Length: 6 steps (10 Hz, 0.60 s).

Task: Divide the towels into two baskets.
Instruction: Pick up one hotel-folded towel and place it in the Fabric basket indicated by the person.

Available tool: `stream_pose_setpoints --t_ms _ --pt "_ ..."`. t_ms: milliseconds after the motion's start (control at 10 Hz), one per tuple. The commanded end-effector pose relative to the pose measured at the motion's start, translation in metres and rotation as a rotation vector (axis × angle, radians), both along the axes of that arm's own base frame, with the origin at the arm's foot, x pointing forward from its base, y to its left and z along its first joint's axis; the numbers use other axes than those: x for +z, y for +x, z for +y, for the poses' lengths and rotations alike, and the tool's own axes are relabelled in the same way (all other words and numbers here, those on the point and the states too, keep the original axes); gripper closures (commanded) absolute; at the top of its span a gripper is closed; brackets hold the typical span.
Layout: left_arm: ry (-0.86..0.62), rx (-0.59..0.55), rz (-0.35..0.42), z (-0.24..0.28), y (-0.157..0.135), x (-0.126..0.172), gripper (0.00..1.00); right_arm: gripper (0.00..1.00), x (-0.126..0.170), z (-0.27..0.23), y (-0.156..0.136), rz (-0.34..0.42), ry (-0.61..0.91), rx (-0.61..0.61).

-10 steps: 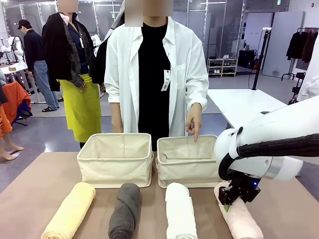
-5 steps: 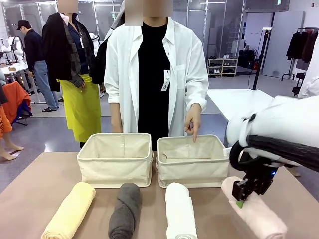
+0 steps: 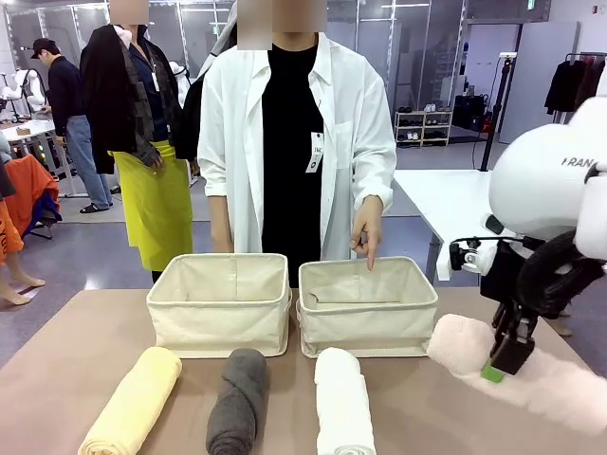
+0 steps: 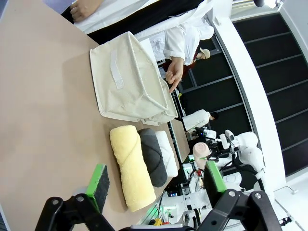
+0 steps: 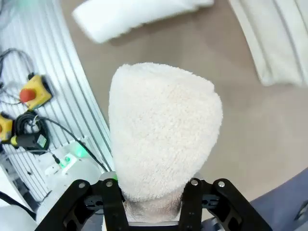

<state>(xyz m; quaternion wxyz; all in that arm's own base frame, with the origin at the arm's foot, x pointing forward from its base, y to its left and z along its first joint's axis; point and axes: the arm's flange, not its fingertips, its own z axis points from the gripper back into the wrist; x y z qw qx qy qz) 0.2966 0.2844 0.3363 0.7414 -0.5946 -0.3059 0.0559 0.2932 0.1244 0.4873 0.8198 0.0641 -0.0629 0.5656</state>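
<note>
My right gripper (image 3: 503, 360) is shut on the pale pink towel (image 3: 531, 372), holding it lifted off the table to the right of the right basket (image 3: 365, 308). The wrist view shows the pink towel (image 5: 161, 134) end-on between the fingers. The pale yellow towel (image 3: 133, 403), dark grey towel (image 3: 237, 400) and white towel (image 3: 341, 403) lie side by side before the baskets. The left basket (image 3: 220, 303) looks empty. The person's hand (image 3: 367, 230) points a finger down into the right basket. My left gripper (image 4: 154, 185) stands open above the table, with the yellow towel (image 4: 131, 166) beyond it.
The person in a white shirt stands at the far table edge behind the baskets. Cables and an emergency-stop button (image 5: 29, 94) lie past the table's near edge. Another white table (image 3: 465, 199) stands behind on the right.
My right gripper has lifted the pink towel off the table and carried it to the right and upward. The other towels, the baskets and the pointing hand have stayed put.
</note>
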Motion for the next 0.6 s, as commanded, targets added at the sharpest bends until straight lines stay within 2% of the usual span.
stream_pose_setpoints --t_ms 0,200,300,400,500 --pt "-0.004 -0.001 -0.014 0.002 -0.003 0.001 0.0 1.0 0.017 0.033 -0.022 -0.059 0.019 0.284" --pt "-0.004 -0.001 -0.014 0.002 -0.003 0.001 0.0 1.0 0.015 0.062 -0.036 -0.122 -0.076 0.452" --pt "-0.004 -0.001 -0.014 0.002 -0.003 0.001 0.0 1.0 0.01 0.073 -0.041 -0.122 -0.093 0.479" --pt "-0.004 -0.001 -0.014 0.002 -0.003 0.001 0.0 1.0 0.021 0.06 -0.039 -0.08 -0.048 0.386" --pt "-0.004 -0.001 -0.014 0.002 -0.003 0.001 0.0 1.0 0.021 0.06 -0.039 -0.08 -0.048 0.386"
